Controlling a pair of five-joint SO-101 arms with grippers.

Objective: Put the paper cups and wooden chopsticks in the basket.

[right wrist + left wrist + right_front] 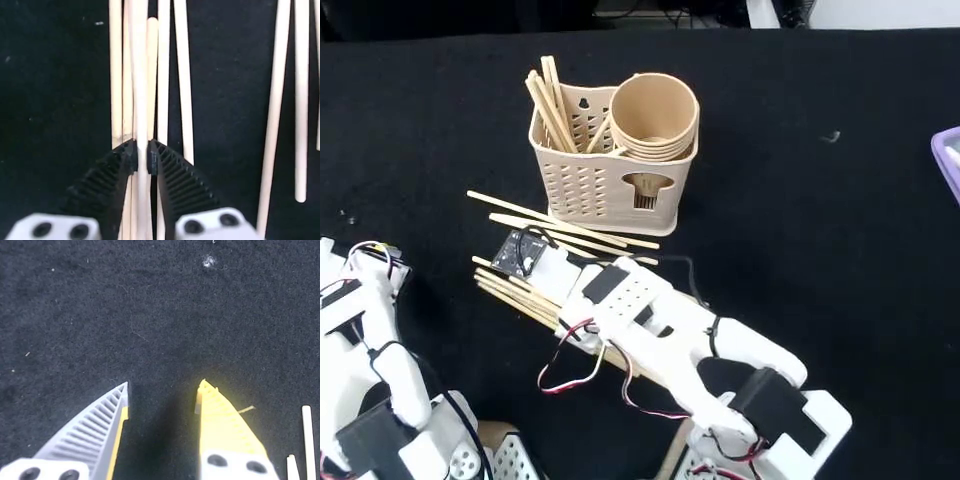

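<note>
From above, the paper cups sit stacked in the basket with some chopsticks. Loose chopsticks lie on the table toward its near edge. My left gripper hangs spread over bare table. My right gripper pinches one chopstick among the bundle.

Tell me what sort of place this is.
Probably a robotics lab bench: two wired white arms on a black-clothed table, with a basket, paper cups and chopsticks staged as props.
</note>
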